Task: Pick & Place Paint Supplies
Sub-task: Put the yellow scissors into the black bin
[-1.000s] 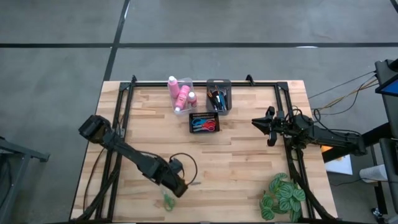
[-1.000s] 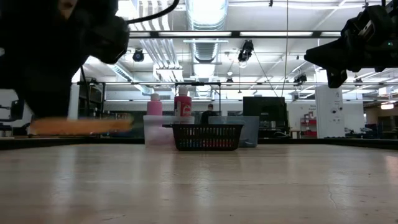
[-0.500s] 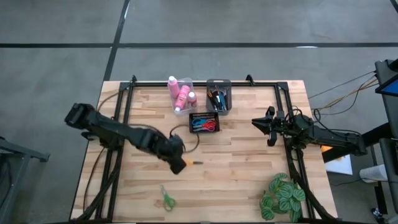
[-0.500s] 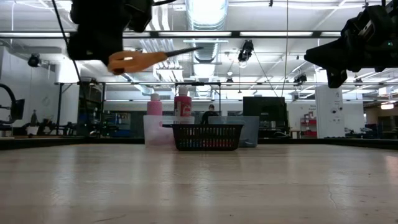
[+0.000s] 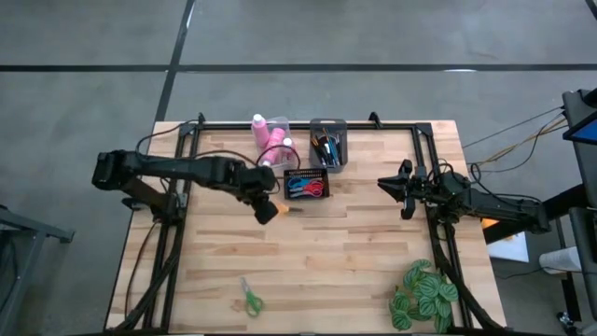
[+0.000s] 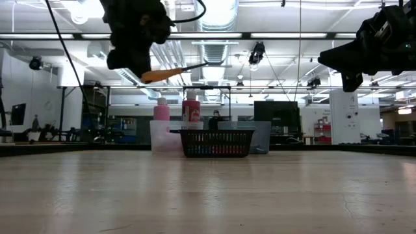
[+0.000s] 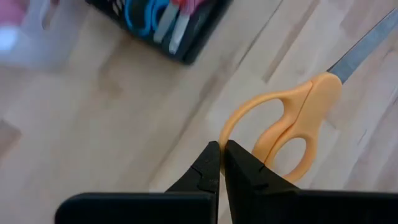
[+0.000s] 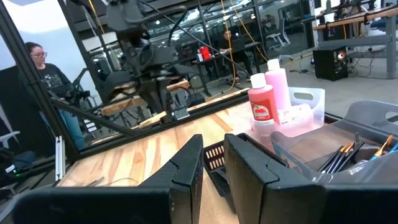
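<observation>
My left gripper (image 5: 268, 207) is shut on orange-handled scissors (image 5: 283, 207) and hangs in the air just left of the black basket (image 5: 306, 184), which holds blue and red scissors. In the low view the orange scissors (image 6: 172, 71) stick out level, high above the table. Pink bottles (image 5: 270, 140) stand in a clear bin, and brushes (image 5: 326, 147) stand in a grey bin beside it. Green scissors (image 5: 250, 297) lie flat by the near edge. My right gripper (image 5: 392, 187) waits at the right, open by a narrow gap (image 8: 213, 162). My left gripper pinches the rim of one orange handle ring (image 7: 225, 134) between its two shut fingers (image 7: 208, 165). The scissors are lifted clear of the table and lie about level, with the steel blade (image 7: 367, 43) pointing away from the fingers.
A green leafy plant (image 5: 424, 294) sits at the near right corner. The three bins cluster at the far middle of the table. A black frame (image 5: 308, 124) runs along the far edge and down both sides. Bare wood lies in the middle. A person (image 8: 50, 81) stands beyond the table.
My left gripper, shut on the orange scissors, has risen from close to the table near the green scissors. It has travelled toward the far edge, up to the left side of the black basket. The scissors have gone from table height to well above it.
</observation>
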